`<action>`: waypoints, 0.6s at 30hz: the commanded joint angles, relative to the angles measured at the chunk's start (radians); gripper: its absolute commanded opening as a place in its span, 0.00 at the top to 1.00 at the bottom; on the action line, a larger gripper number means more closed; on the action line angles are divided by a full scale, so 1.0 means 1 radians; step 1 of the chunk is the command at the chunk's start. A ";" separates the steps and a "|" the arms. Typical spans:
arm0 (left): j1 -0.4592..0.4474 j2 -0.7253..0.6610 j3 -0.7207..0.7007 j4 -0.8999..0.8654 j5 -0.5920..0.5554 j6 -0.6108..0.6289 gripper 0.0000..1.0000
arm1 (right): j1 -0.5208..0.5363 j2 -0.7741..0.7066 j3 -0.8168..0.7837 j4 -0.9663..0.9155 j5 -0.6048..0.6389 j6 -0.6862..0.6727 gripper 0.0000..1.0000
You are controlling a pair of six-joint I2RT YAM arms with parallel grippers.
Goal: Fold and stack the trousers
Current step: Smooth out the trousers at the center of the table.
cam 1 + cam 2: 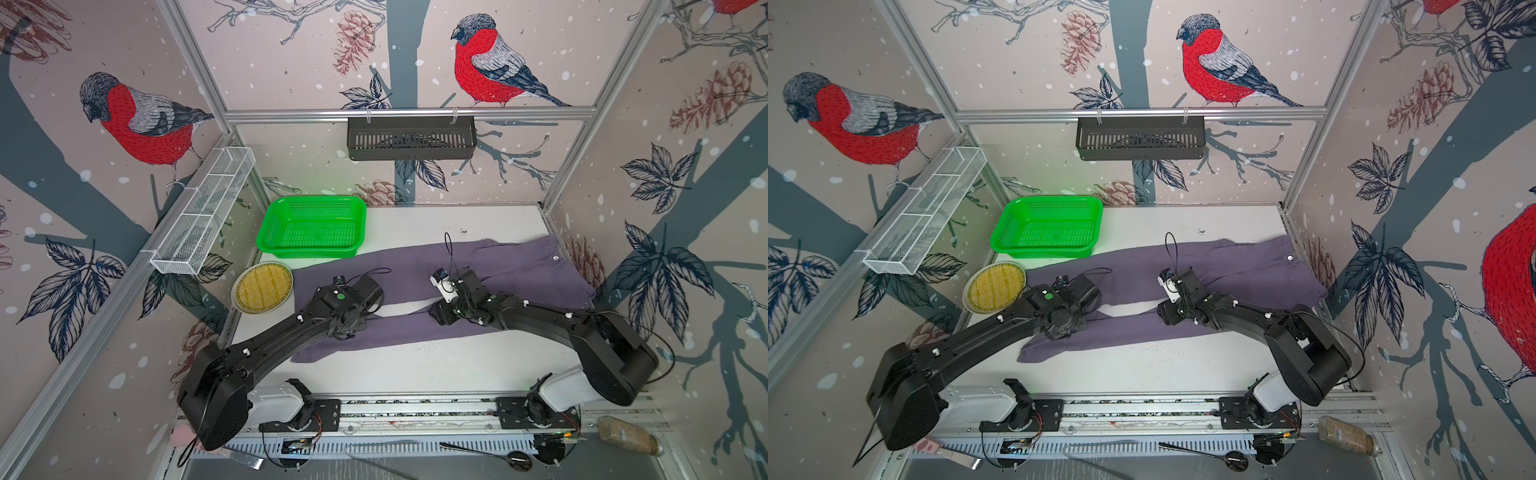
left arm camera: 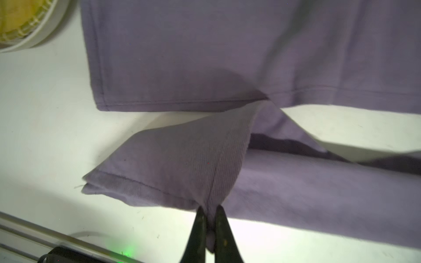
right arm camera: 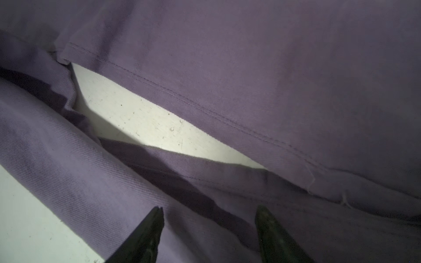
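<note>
In both top views, the trousers (image 1: 519,270) are lying spread across the tabletop (image 1: 436,365), with the waist by the right wall and the legs splaying toward the basket (image 1: 311,226) side. In the left wrist view, the left hand (image 2: 208,211) is pinching the near leg's hem corner, the cloth peaking off the tabletop. In the right wrist view, the right hand (image 3: 209,210) is hovering open over that leg where the legs part. Best practice here is likely gripping there too, then carrying the leg squarely onto the far one, keeping the seams matching.
</note>
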 commanded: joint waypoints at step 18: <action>-0.007 -0.431 0.178 -0.149 -0.288 0.153 1.00 | 0.066 0.002 0.104 0.140 -0.245 -0.210 0.34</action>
